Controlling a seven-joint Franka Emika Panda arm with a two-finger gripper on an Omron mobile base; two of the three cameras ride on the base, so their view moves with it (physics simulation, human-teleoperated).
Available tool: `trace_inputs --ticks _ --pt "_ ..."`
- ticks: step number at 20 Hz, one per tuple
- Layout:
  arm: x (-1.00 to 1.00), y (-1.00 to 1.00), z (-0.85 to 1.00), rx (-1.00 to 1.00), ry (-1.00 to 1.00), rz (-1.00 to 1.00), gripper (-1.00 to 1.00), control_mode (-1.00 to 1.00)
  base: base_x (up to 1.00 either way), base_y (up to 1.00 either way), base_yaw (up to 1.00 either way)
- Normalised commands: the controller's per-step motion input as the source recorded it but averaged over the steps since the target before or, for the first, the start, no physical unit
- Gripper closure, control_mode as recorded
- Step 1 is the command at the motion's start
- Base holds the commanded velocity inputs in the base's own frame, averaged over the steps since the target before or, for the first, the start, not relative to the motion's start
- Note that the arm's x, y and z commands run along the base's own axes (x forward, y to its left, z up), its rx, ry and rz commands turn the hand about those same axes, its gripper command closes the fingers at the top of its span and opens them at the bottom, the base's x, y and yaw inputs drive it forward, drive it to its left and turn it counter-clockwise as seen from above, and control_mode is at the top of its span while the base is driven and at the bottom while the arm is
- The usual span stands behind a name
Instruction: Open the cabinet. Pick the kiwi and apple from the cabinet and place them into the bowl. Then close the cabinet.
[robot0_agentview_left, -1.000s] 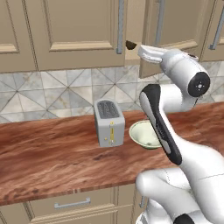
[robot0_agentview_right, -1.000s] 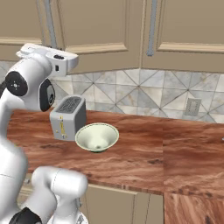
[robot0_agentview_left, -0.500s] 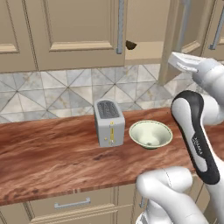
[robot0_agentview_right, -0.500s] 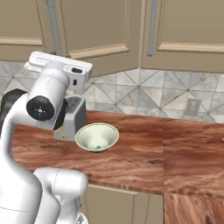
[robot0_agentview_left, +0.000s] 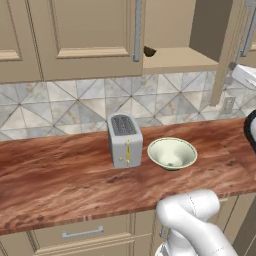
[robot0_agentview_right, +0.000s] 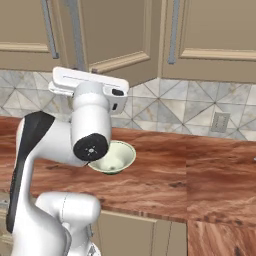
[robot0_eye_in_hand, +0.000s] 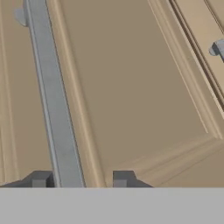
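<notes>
The cabinet's right door (robot0_agentview_left: 226, 55) stands swung wide open, while the left door (robot0_agentview_left: 85, 35) is shut. On the bare shelf inside lies the dark kiwi (robot0_agentview_left: 149, 51); the apple is out of view. The cream-green bowl (robot0_agentview_left: 171, 152) sits on the counter below, partly hidden by my arm in the right base view (robot0_agentview_right: 120, 156). In the hand view my gripper (robot0_eye_in_hand: 81, 179) is open around the open door's silver bar handle (robot0_eye_in_hand: 52, 96). The bar runs close beside the left fingertip (robot0_eye_in_hand: 41, 179), with a gap to the right one.
A silver toaster (robot0_agentview_left: 124, 140) stands just left of the bowl on the wood counter (robot0_agentview_left: 60, 175). The open door (robot0_agentview_right: 120, 35) juts out over the counter above the bowl. A wall outlet (robot0_agentview_right: 219, 121) sits on the tiled backsplash.
The right door has swung from barely ajar to wide open, drawn by my hand sweeping right. The jaws have parted off the handle.
</notes>
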Motion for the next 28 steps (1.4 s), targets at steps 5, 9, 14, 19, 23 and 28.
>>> trace_inputs --ticks 5,9,14,19,23,28 --pt "-0.02 -0.12 0.03 0.01 0.0 0.02 -1.0 -1.0 0.0 0.0 0.0" --pt "-0.86 -0.09 0.0 0.0 -0.08 0.0 -1.0 -1.0 0.0 0.0 0.0" --pt "-1.0 -0.05 -0.04 0.0 -0.07 0.0 -1.0 -1.0 0.0 0.0 0.0" --pt "-0.83 0.5 -0.19 -0.06 0.0 -0.13 -1.0 -1.0 0.0 0.0 0.0" --pt "-0.14 0.95 -0.18 -0.1 -0.06 -0.55 -1.0 -1.0 0.0 0.0 0.0" --pt "0.11 0.86 -0.22 -0.09 -0.04 -0.74 -1.0 -1.0 0.0 0.0 0.0"
